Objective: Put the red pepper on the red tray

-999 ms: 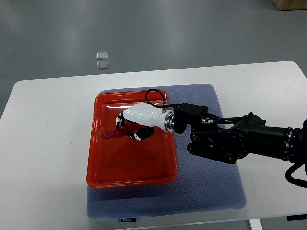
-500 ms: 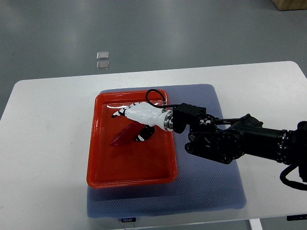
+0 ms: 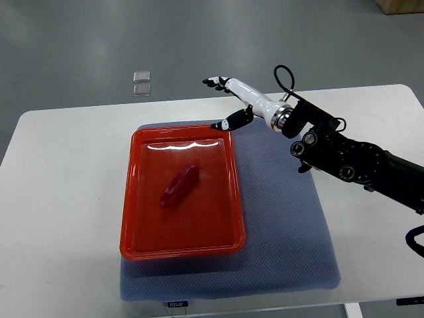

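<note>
1. in the middle of the red tray [image 3: 136, 225] lies the red pepper [image 3: 179, 186], flat and clear of the walls.
2. right hand [image 3: 233, 101] hangs at one o'clock off the tray, fingers spread, gripping nothing.
3. job looks done; best retreat is up and rightward.
4. blue mat [image 3: 285, 225] beneath, white table [image 3: 59, 199] around, nothing blocking.

The red pepper [image 3: 179, 186] lies in the red tray [image 3: 136, 218]. The right hand [image 3: 236, 101] hovers above the tray's far corner, fingers spread
</note>
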You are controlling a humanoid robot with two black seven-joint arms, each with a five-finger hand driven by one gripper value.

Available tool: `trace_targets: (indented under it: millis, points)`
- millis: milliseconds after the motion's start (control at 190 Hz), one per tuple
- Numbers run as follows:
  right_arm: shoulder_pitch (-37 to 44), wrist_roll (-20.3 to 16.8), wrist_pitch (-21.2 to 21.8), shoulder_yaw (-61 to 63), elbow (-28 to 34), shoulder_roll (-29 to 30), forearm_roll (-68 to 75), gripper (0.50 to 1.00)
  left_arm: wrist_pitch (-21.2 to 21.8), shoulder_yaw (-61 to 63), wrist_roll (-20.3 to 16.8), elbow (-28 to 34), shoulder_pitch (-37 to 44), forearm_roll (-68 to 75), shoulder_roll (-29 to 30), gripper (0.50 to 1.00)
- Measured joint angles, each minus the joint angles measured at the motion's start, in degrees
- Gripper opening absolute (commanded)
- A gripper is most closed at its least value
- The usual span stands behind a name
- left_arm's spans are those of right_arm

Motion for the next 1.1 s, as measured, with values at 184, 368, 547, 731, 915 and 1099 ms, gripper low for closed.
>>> trace_targets:
  millis: [184, 368, 547, 731, 915, 1099]
  points:
    - [-7.25, -0.01, 0.26, 11.08, -0.39, -0.96, 5.87, 0.883, 0.0, 0.0, -0.01, 0.0, -0.02, 0.0, 0.0, 1.0]
    - [-14.39, -0.32, 3.38, 22.57, -0.52, 0.71, 10.99, 0.883, 0.0, 0.0, 0.0, 0.0, -0.01, 0.0, 0.0, 1.0]
    - [-18.0, -1.88, 5.06, 31.36, -0.33, 3.96, 12.13, 0.885, 0.0, 0.0, 0.0, 0.0, -0.01, 0.0, 0.0, 1.0]
    - [-19.65, -2.44, 6.48, 38.86, -0.11, 7.28, 11.19, 0.903, 0.0, 0.0, 0.0, 0.0, -0.01, 0.0, 0.0, 1.0]
    - [-20.65, -2.45, 7.66, 45.85, 0.03, 9.97, 10.43, 0.909, 0.0, 0.0, 0.0, 0.0, -0.01, 0.0, 0.0, 1.0]
    - [-21.55, -2.42, 9.22, 54.92, 0.08, 10.39, 4.52, 0.911, 0.0, 0.0, 0.0, 0.0, -0.01, 0.0, 0.0, 1.0]
